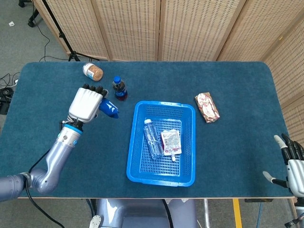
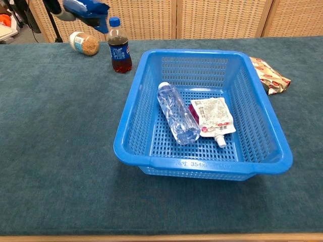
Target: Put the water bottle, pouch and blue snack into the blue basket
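My left hand (image 1: 87,103) is raised above the table, left of the blue basket (image 1: 186,110), and grips the blue snack (image 1: 109,108). In the chest view the blue snack (image 2: 87,8) hangs at the top left edge, with only the fingers (image 2: 56,10) showing beside it. The clear water bottle (image 1: 152,138) and the white pouch (image 1: 171,142) lie side by side inside the basket (image 2: 132,132). My right hand (image 1: 293,164) hovers open above the table's front right corner, far from everything.
A dark cola bottle (image 1: 119,88) stands just behind the basket's left corner, close to the held snack. A jar (image 1: 93,72) lies on its side further back left. A red-and-white packet (image 1: 207,107) lies right of the basket.
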Robot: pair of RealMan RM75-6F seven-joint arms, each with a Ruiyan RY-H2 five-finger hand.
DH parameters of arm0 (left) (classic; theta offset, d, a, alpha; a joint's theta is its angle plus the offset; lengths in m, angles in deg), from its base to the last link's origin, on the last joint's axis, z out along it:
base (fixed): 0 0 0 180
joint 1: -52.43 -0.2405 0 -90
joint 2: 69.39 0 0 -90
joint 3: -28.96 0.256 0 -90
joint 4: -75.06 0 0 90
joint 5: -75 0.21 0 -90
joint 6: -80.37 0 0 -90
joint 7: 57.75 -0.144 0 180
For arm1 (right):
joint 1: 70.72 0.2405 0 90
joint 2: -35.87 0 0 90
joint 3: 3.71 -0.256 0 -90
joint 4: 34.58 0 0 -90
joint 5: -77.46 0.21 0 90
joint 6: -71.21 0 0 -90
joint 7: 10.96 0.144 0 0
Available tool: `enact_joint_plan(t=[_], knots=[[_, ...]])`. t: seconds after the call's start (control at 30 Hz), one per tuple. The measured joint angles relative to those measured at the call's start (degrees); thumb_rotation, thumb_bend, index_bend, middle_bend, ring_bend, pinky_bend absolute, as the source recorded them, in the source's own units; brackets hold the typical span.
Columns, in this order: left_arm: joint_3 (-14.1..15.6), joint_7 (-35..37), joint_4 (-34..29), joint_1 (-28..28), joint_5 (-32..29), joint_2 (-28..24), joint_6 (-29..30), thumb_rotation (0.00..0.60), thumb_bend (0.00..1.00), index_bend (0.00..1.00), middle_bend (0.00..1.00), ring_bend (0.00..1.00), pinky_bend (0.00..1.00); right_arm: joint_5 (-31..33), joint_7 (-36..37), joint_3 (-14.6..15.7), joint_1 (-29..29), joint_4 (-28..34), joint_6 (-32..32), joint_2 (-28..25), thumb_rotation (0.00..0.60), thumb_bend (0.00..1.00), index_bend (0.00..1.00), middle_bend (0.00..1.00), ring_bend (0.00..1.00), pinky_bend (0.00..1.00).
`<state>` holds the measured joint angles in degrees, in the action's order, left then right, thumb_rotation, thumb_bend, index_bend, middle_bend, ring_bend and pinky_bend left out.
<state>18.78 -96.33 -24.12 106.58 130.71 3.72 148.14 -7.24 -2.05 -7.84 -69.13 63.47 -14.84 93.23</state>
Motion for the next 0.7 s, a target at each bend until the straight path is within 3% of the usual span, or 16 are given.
enact_joint_plan(t=[0.43,0.53,0.57,0.63,0.7], knots=[[-4.2,-8.1,1.3,6.6,-1.8,17.5,1.5,0.6,0.3,0.79,0.45,0.47,0.43,0.0,3.5,-0.3,-0.4,-0.8,-0.6,-0.7,0.6,0.16,0.01,0.0,0.0,0.0],[-4.4,-8.9,2.1,7.4,-2.1,20.3,1.7,0.6,0.27,0.62,0.35,0.45,0.42,0.1,4.1,-0.5,-0.5,-0.9,-0.8,-0.9,0.6,0.16,0.01,0.0,0.0,0.0],[-4.3,-9.2,2.3,7.5,-2.2,21.0,1.7,0.6,0.26,0.51,0.28,0.4,0.4,0.1,4.3,-0.5,-0.5,-1.0,-0.9,-0.9,0.6,0.16,0.01,0.0,0.0,0.0],[-3.7,-10.0,2.7,7.8,-2.5,22.1,1.3,0.6,0.23,0.35,0.13,0.26,0.3,0.1,4.6,-0.6,-0.7,-1.1,-1.2,-1.0,0.6,0.16,0.01,0.0,0.0,0.0],[-3.1,-11.1,2.7,8.0,-3.4,22.4,0.5,0.6,0.19,0.21,0.01,0.07,0.14,0.1,4.8,-0.7,-0.7,-1.1,-1.4,-1.0,0.6,0.16,0.01,0.0,0.0,0.0]])
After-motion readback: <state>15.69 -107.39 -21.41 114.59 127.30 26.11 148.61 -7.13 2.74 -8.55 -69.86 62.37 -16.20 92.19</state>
